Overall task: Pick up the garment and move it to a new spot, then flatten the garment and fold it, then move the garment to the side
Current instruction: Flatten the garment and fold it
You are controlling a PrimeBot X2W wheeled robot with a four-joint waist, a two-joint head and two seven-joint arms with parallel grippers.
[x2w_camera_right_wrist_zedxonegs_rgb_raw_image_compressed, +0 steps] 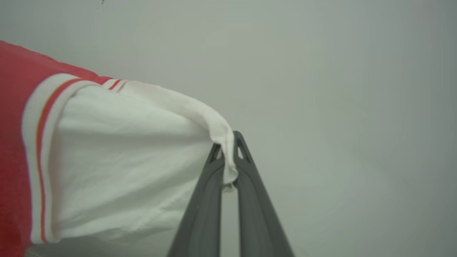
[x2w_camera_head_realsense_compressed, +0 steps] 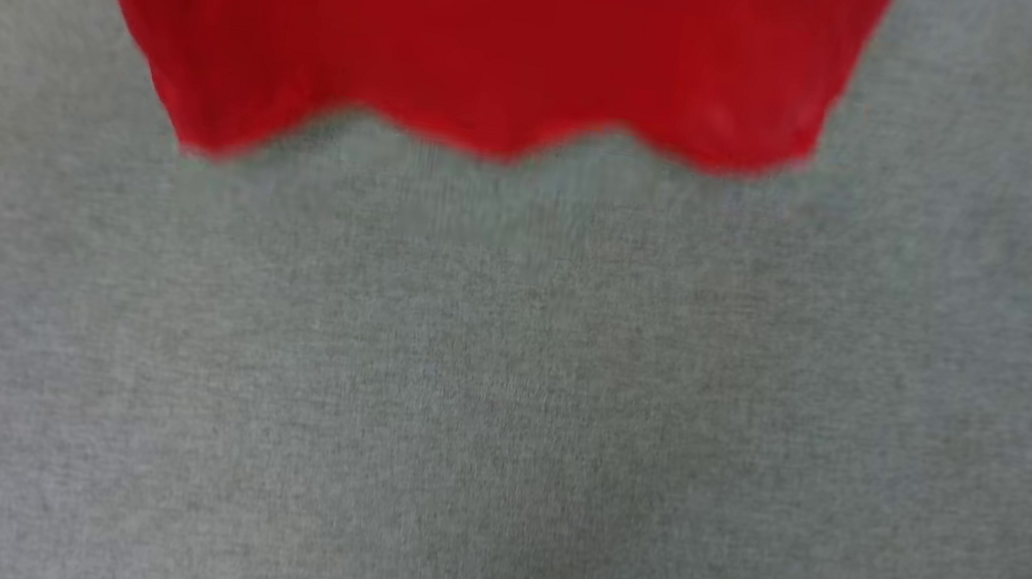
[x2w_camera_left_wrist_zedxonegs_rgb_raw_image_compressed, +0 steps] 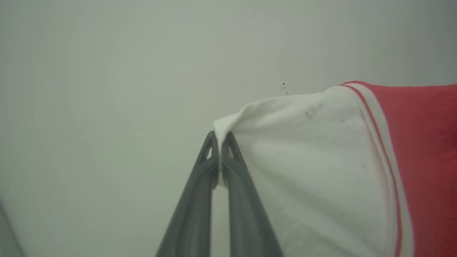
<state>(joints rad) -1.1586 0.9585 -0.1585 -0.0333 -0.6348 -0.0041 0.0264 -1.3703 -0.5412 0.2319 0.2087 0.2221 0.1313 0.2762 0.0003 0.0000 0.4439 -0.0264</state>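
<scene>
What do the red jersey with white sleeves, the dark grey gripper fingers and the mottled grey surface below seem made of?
Red jersey with white sleeves: thin soft fabric, matte; wavy hanging hem, bunches where pinched.
Dark grey gripper fingers: probably moulded plastic, smooth matte, cut-out tips.
Mottled grey surface: perhaps felt or heathered cloth; fine flecked grain, blurred.

The garment [x2w_camera_head_realsense_compressed: 473,21] is spanning the far part of the grey surface [x2w_camera_head_realsense_compressed: 496,428], blocking passage there. Nearer than its wavy hem, the surface is lying open from side to side, offering free passage.
</scene>
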